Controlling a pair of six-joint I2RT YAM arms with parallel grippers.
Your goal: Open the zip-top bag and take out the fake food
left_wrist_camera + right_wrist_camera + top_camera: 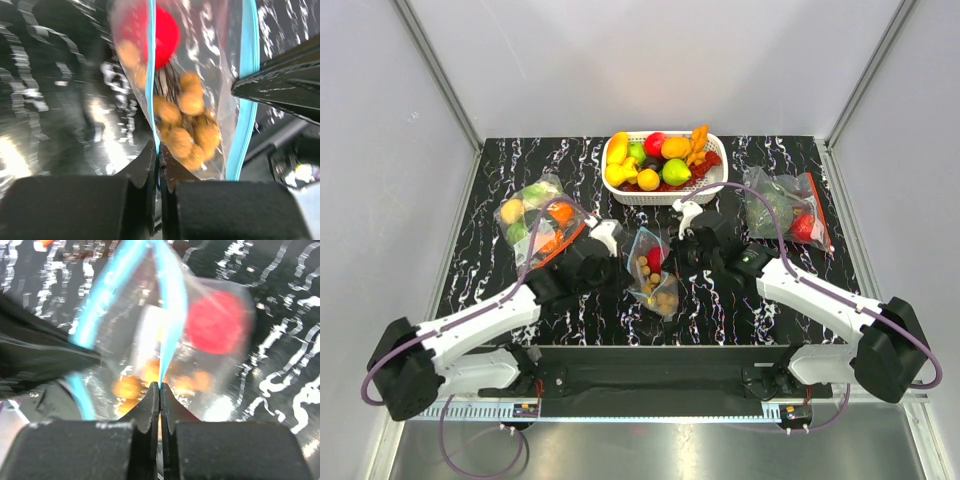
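The zip-top bag (654,268), clear with a teal-blue zip strip, hangs between my two grippers over the middle of the table. Its mouth is pulled apart: the two teal strips (151,75) stand wide of each other. Inside are the red round fruit (165,35) and the bunch of tan-brown balls (187,127); they also show in the right wrist view, the fruit (215,322) above the balls (130,387). My left gripper (160,150) is shut on one strip. My right gripper (160,386) is shut on the other strip (167,325).
A white basket (616,190) of mixed fruits stands at the back centre. Two other clear bags with orange-red zips lie at the back left (535,215) and back right (785,205). The black marbled table (490,290) ends at grey walls on both sides.
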